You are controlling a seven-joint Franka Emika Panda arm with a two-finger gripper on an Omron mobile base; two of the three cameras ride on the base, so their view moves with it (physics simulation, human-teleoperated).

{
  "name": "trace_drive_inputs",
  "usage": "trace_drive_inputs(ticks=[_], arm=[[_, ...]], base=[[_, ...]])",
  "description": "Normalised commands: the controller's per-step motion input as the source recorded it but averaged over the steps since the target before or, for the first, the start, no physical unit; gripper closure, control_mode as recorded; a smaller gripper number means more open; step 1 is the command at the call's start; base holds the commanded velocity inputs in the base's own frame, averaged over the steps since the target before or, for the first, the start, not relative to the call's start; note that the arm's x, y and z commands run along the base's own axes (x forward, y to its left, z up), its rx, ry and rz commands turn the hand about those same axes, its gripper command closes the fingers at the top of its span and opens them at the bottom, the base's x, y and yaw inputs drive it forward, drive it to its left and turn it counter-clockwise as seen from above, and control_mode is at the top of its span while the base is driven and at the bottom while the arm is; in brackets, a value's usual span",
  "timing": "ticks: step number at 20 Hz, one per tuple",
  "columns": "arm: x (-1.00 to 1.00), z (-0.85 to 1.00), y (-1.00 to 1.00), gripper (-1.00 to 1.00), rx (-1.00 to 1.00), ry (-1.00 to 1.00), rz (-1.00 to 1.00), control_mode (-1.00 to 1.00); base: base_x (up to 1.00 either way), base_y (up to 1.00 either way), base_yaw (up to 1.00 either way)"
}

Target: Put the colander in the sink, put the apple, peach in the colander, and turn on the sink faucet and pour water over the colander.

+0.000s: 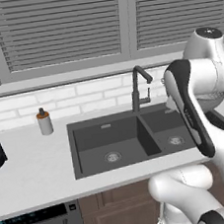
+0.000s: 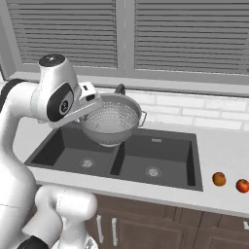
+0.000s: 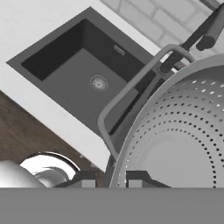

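Hanging in the air above the sink (image 2: 189, 160), the colander (image 2: 113, 121) is tilted so its perforated bowl faces partly toward the right base camera, and it sits over the divider between the two basins without touching them. The gripper (image 3: 108, 180) pinches the colander's rim: in the hand view one dark fingertip stands on each side of the rim's edge, with the wire handle (image 3: 131, 83) looping out just beyond them. From the right base view the hand meets the colander at its left rim, and a second small handle shows on the far right side of the bowl. The faucet (image 1: 140, 88) stands behind the sink at the divider, its hooked spout reaching forward; in the right base view its top just peeks over the colander's rim. Both drains are bare. On the counter (image 2: 223, 155) to the right of the sink lie two fruits near each other: an orange-toned peach (image 2: 219, 179) and, further right, a red apple (image 2: 242, 185). A small bottle (image 1: 44, 122) with a dark cap stands on the counter left of the sink, near the tiled wall (image 1: 57, 98).
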Motion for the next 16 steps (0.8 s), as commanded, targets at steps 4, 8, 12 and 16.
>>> trace_drive_inputs(ticks=[4,8,12,16], arm=[[-0.32,0.21,0.82,1.0,0.0,0.0,0.0,-1.0],[0.01,0.01,0.95,1.0,0.0,0.0,0.05,-1.0],[0.27,0.0,0.98,1.0,0.0,0.0,0.09,-1.0],[0.53,-0.05,0.89,1.0,0.0,0.01,0.1,-1.0]], base=[[0.0,0.0,0.0],[0.0,0.0,0.0],[0.0,0.0,0.0],[0.0,0.0,0.0]])
